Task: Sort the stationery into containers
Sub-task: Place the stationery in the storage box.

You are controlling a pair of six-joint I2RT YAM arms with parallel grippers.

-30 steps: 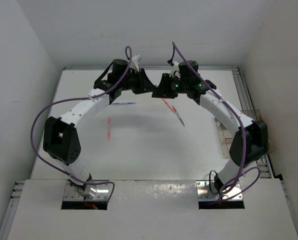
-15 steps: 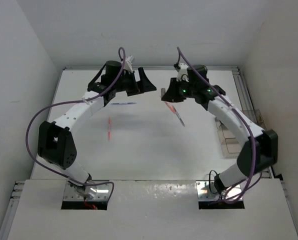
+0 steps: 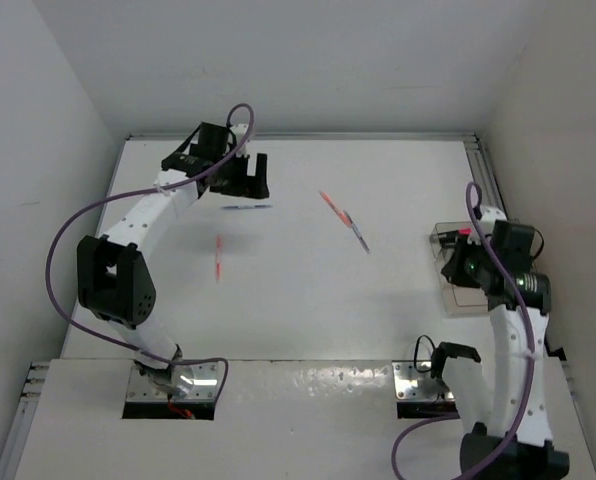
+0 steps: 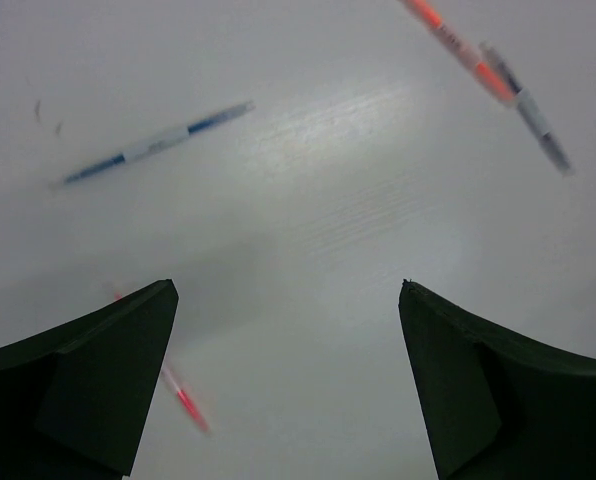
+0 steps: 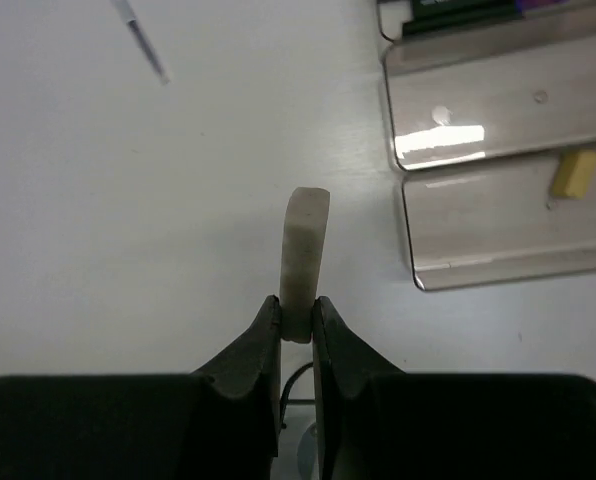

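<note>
Right hand (image 5: 296, 322): swung back from the far middle of the tabletop (image 5: 128, 250) to just beside the containers (image 5: 478, 235), pinched nearly closed on an eraser (image 5: 305, 235). Eraser: long axis straight out from the fingertips; pale grey block, rounded far end. Left hand (image 4: 286, 300): drawn leftward, now spread wide, empty.

We see a pale eraser (image 5: 305, 250) standing upright, pinched at its lower end in the right gripper (image 5: 297, 318), just left of the clear, tan-bottomed containers (image 5: 498, 110). A small yellow block (image 5: 574, 172) lies in the nearest box, and the farthest holds a black highlighter (image 5: 458, 15) with a purple end. Lying flat elsewhere are a blue pen (image 3: 246, 207), a red pen (image 3: 219, 258), and an orange pen (image 3: 333, 206) almost in line with a grey pen (image 3: 361, 237).
</note>
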